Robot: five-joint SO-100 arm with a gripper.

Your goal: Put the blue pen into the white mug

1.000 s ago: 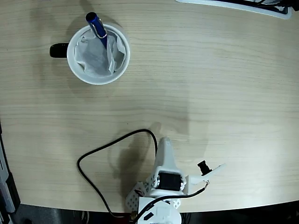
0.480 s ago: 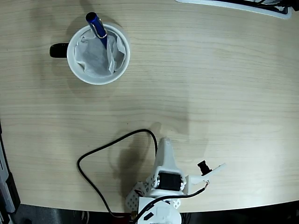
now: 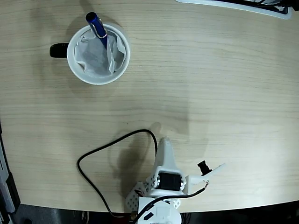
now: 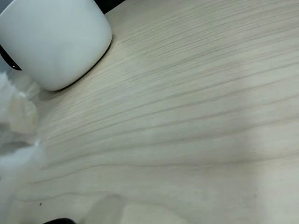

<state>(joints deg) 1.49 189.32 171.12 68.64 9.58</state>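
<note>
The white mug [image 3: 98,53] stands at the upper left of the wooden table in the fixed view, its black handle [image 3: 58,50] pointing left. The blue pen [image 3: 97,26] stands tilted inside it, resting on the crumpled white paper, with its top and silver clip poking out over the far rim. My gripper [image 3: 163,143] is folded back near the table's front edge, far from the mug, looking shut and empty. In the wrist view the mug [image 4: 56,37] sits at the upper left, and a blurred white finger [image 4: 14,119] shows at the left edge.
A black cable [image 3: 100,154] loops on the table left of the arm's base [image 3: 159,205]. A white flat object [image 3: 233,5] lies along the table's far right edge. A dark item [image 3: 4,182] runs along the left edge.
</note>
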